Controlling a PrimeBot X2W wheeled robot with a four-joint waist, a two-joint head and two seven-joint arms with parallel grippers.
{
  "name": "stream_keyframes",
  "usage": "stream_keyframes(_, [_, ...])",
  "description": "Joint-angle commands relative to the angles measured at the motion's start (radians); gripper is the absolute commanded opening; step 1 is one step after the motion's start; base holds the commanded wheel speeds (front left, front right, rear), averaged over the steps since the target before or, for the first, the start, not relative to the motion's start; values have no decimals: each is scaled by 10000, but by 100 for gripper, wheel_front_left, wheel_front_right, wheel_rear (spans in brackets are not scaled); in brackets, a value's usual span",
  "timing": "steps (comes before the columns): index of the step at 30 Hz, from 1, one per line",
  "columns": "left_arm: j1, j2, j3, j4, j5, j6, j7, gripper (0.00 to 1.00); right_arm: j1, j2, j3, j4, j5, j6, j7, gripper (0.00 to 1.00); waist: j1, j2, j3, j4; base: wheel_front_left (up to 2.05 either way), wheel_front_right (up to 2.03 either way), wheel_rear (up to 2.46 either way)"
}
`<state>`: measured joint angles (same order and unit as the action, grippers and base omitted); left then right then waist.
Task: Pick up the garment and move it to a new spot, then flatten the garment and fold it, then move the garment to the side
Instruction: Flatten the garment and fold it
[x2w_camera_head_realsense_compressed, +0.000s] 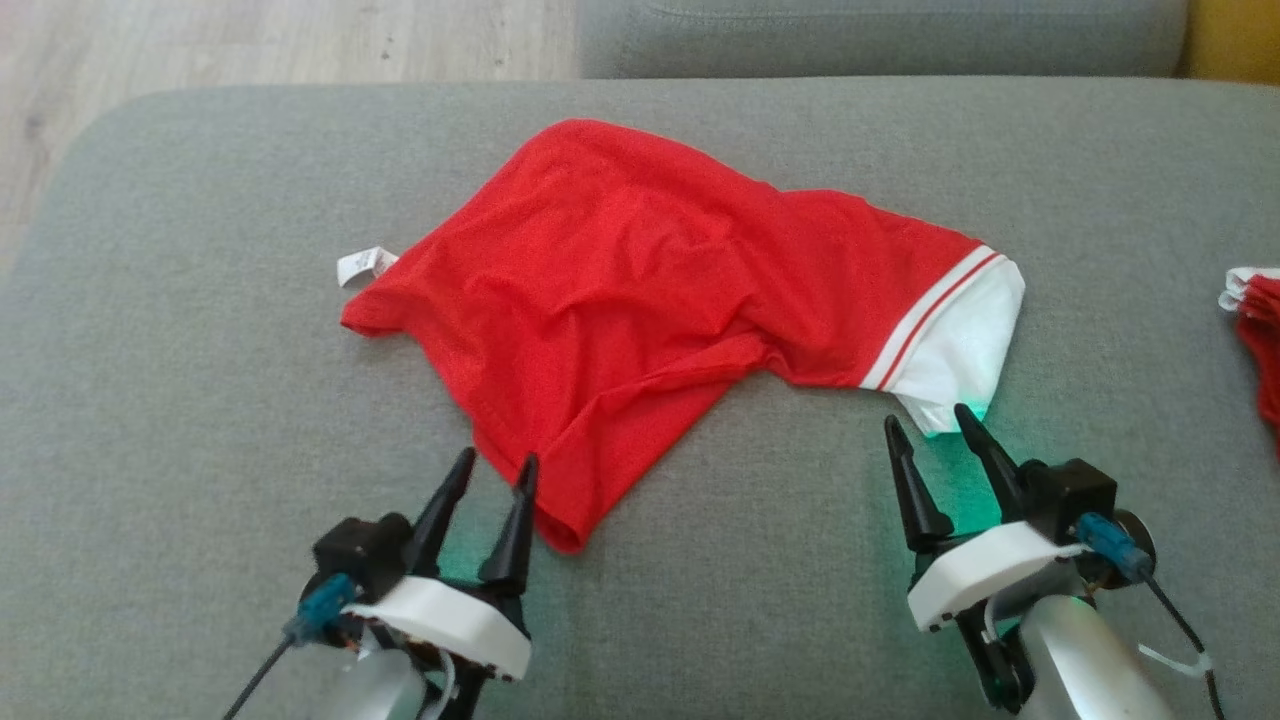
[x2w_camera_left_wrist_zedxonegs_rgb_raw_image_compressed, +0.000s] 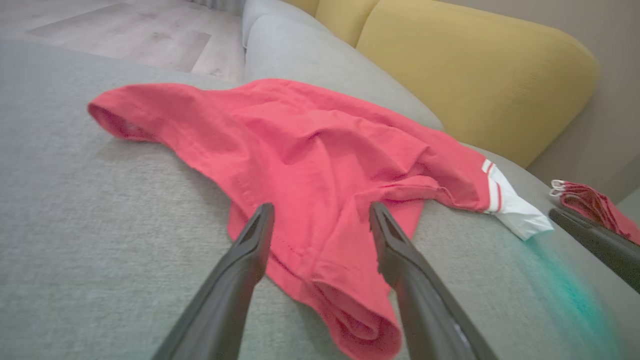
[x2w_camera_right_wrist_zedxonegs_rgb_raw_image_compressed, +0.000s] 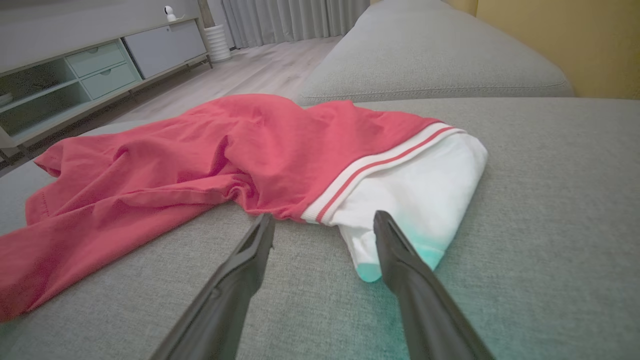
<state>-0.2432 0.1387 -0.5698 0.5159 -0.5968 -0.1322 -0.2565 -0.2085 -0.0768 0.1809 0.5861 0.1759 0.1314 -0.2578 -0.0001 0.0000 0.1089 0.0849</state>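
Lying crumpled on the grey cushion (x2w_camera_head_realsense_compressed: 150, 350), the red garment (x2w_camera_head_realsense_compressed: 620, 290) runs its long axis left to right, with the white end (x2w_camera_head_realsense_compressed: 960, 340) rightward. The left gripper (x2w_camera_head_realsense_compressed: 499, 456) stands open astride the near hem corner. The right gripper (x2w_camera_head_realsense_compressed: 926, 414) is open, one tip at the white end. Both are equally near. The underside is hidden and the small label (x2w_camera_head_realsense_compressed: 362, 265) is unreadable.

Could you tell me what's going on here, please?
A two-armed robot is working on a red garment lying rumpled, not yet flattened, on a grey sofa cushion. Both end effectors are open and hold nothing: the left end effector sits at its near red corner, the right end effector by its white band.
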Motion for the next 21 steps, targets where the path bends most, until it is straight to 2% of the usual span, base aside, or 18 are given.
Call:
stream_keyframes(1, [-476, -123, 806, 22, -41, 15, -52, 100, -123, 4, 267, -235, -12, -7, -40, 100, 1, 0, 126, -116, 0, 0, 0])
stream_keyframes(13, [-1285, -127, 23, 1511, -1045, 15, -53, 100, -239, -42, 296, -178, -27, -7, -40, 100, 1, 0, 461, -428, 0, 0, 0])
stream_keyframes(18, [-1479, -51, -581, 1624, -1424, 15, -53, 100, -266, -19, 270, -191, -43, -7, -40, 100, 1, 0, 521, -414, 0, 0, 0])
stream_keyframes(19, [-1519, -18, -664, 1572, -1455, 15, -53, 83, -276, -16, 273, -190, -42, -7, -40, 100, 1, 0, 527, -401, 0, 0, 0])
stream_keyframes(20, [-1544, 11, -720, 1532, -1490, 15, -53, 55, -284, -11, 274, -188, -42, -7, -40, 100, 1, 0, 529, -386, 0, 0, 0])
stream_keyframes(21, [-1563, 34, -760, 1494, -1512, 15, -53, 38, -289, -6, 277, -182, -40, -7, -40, 100, 1, 0, 526, -373, 0, 0, 0])
